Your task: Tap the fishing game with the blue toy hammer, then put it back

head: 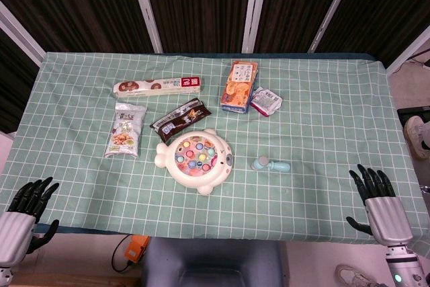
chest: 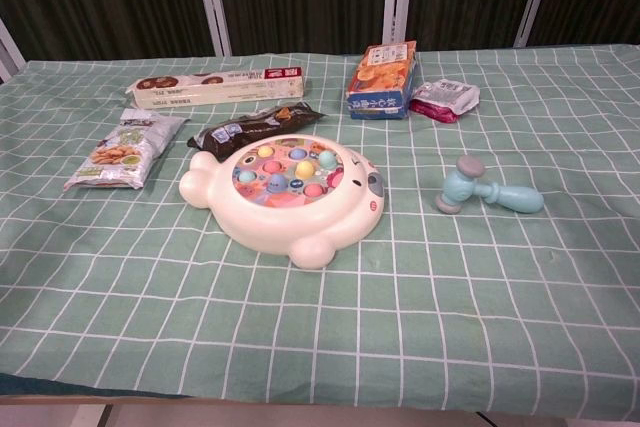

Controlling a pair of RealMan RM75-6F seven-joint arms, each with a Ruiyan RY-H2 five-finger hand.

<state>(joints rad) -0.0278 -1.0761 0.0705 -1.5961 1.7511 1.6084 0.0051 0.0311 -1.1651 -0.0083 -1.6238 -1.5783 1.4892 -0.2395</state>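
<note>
Hands at the near table edge, both empty with fingers spread apart: right hand (head: 376, 196) at roughly 4 o'clock of the head view, hovering over the hem of the green checked tablecloth (head: 322, 119), left hand (head: 27, 199) at roughly 8 o'clock, just off the cloth's corner; neither visible from the chest camera. Further in, near the middle, blue toy hammer (chest: 486, 190) lying flat on its side, head toward 9 o'clock, handle pointing toward 3 o'clock, untouched. Just to the hammer's 9 o'clock, apart from it, fishing game (chest: 285, 192), a cream fish-shaped toy with coloured buttons on its round top. Beyond, toward 12 o'clock, a dark snack wrapper (head: 177, 119) at the game's far edge, a pale nut packet (head: 125, 130) at 10 o'clock, a long narrow box (head: 158, 86), an orange and blue carton (head: 240, 86) and a small pink packet (head: 266, 101) beside it. Judged as the very start: hammer not yet picked up. Best done with the right hand, the nearer one: reach toward 10 o'clock, come down over the handle rather than the head, close around its middle so the head stays free to swing. Likely light and prone to rolling, so a straight descent without nudging. Then a gentle tap on the game's button area, and back to the same bare patch of cloth.
</note>
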